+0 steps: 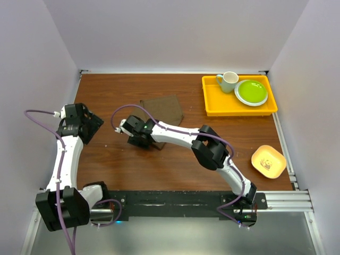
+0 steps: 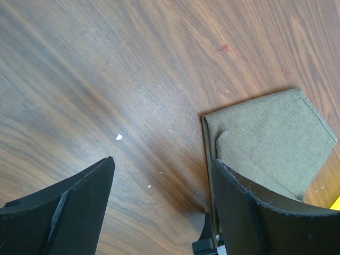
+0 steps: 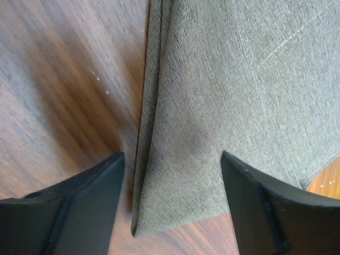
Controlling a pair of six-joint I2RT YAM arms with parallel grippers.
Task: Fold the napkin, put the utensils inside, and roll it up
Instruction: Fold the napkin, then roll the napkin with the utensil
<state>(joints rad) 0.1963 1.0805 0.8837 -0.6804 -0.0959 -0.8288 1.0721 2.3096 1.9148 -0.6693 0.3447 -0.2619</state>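
The napkin (image 1: 164, 109) is a dark brown cloth, folded into a flat layered piece at the middle back of the table. My right gripper (image 1: 140, 140) hangs over its near left corner. In the right wrist view the open gripper (image 3: 172, 155) straddles the napkin (image 3: 228, 79) at its folded edge, with nothing held. My left gripper (image 1: 91, 126) is near the left wall, well left of the napkin. In the left wrist view it (image 2: 163, 162) is open and empty over bare wood, with the napkin (image 2: 271, 138) beyond its right finger (image 2: 260, 212). The knife is out of view.
A yellow tray (image 1: 218, 102) at the back right holds a pale cup (image 1: 228, 81) and a green plate (image 1: 251, 92). A small yellow dish (image 1: 268, 161) sits near the right edge. White walls close in the table on three sides.
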